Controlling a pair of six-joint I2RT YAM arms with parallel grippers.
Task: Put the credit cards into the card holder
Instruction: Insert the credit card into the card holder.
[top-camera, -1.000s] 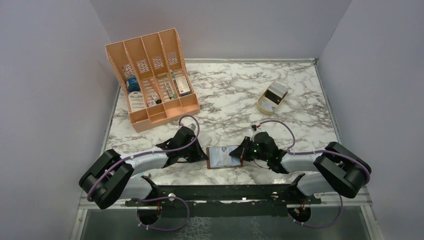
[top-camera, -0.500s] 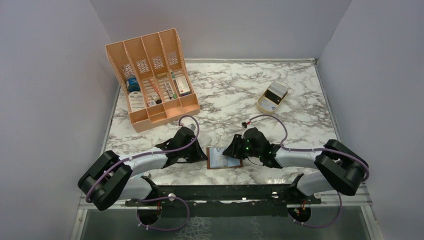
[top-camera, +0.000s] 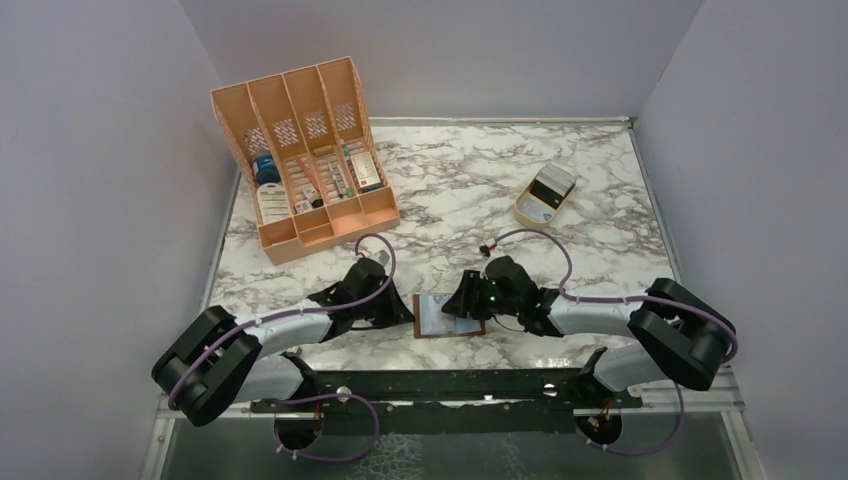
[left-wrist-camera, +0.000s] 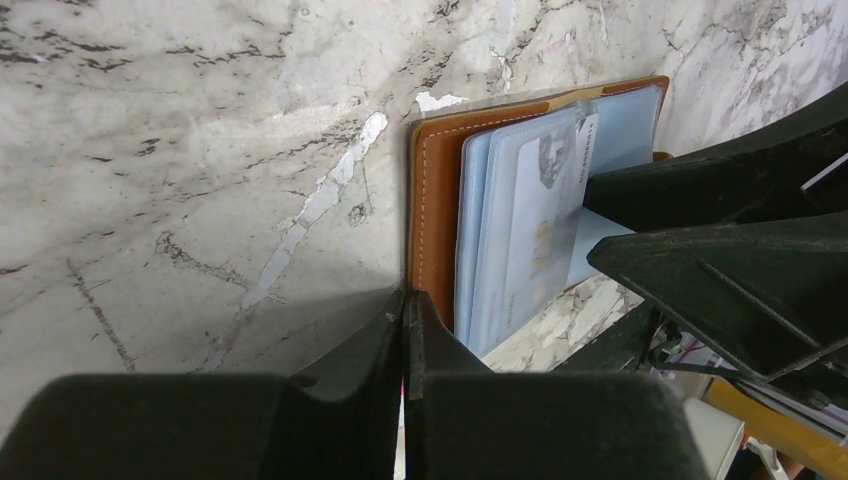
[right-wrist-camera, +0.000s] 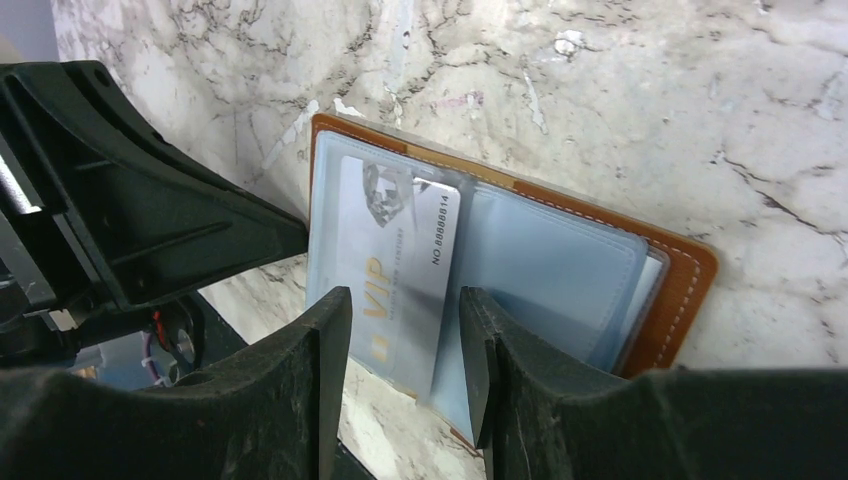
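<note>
**A:** Grey-veined marble table (top-camera: 450, 200), plain pale walls all round, orange organiser (top-camera: 305, 160) off at the far left. So why are both arms crammed onto that one little wallet?

**B:** lol, because the card holder (top-camera: 432, 315) lies open close to my bases, and I reckon it'd skate away if I shoved a card in one-handed. So my left gripper (left-wrist-camera: 405, 330) is pinched fully closed, tips right at the brown cover's edge, bracing it I'd say. My right gripper (right-wrist-camera: 403, 310) has its jaws spread apart, clamping nothing as far as I can see. The VIP card (right-wrist-camera: 395, 240) sits right between them, tucked into a clear bluish sleeve (right-wrist-camera: 560, 270). How deep, can't tell.

**A:** And the others?

**B:** The remaining credit cards (top-camera: 552, 185) stand in the tan wooden stand (top-camera: 528, 212), far right, well apart from both grippers.
</note>
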